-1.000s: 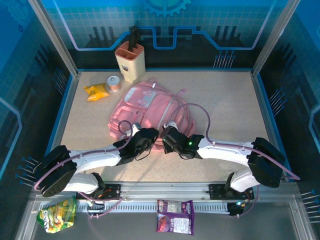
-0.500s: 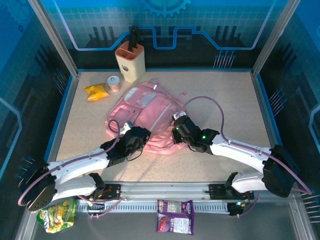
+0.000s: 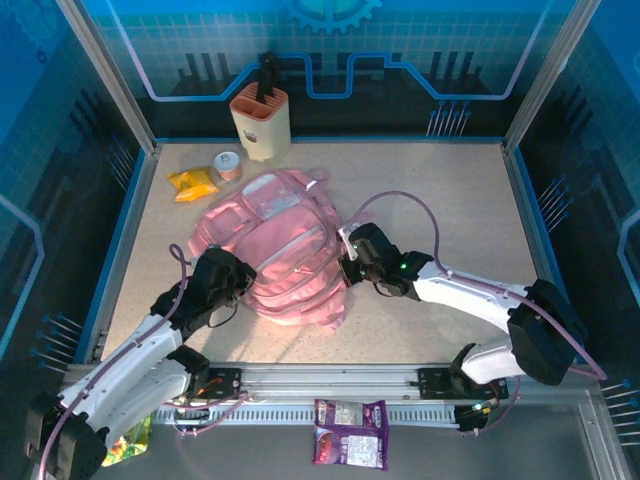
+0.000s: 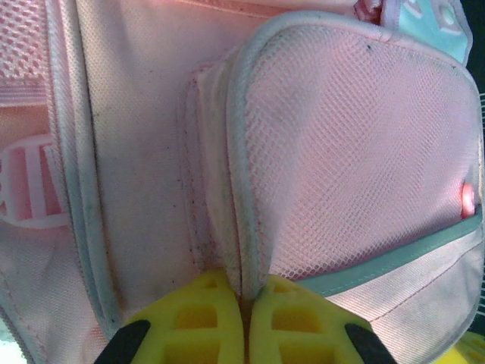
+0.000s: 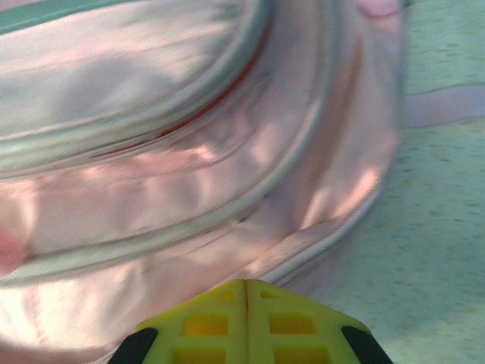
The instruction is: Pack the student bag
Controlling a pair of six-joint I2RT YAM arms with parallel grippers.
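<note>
While the backpack [image 3: 285,250] lies flat on the speckled table [image 3: 450,200], roughly mid-table and a bit left of centre, the two arms come at it from opposite sides. The left gripper [image 3: 245,282] sits at the bag's left edge. In the left wrist view, that left gripper [image 4: 244,292] has its yellow fingers [image 4: 197,318] pressed together on the pale grey-white trim [image 4: 241,189] that edges a mesh pocket [image 4: 356,152], so it's pinching the backpack [image 4: 129,136] right at that seam.

The right gripper [image 3: 346,264] is up against the bag's right edge. The right wrist view is a bit blurry, but the right gripper [image 5: 245,284] is clearly squeezed closed with its tip right at the lower edge of the backpack [image 5: 151,152]. No telling whether any fabric is actually caught in there. A pink strap [image 5: 447,106] trails out over the table [image 5: 424,227].

Behind the bag, by the back wall, are a beige block [image 3: 261,122], a small roll [image 3: 229,165] and a yellow packet [image 3: 193,183]. A purple packet [image 3: 350,432] lies on the front ledge.
</note>
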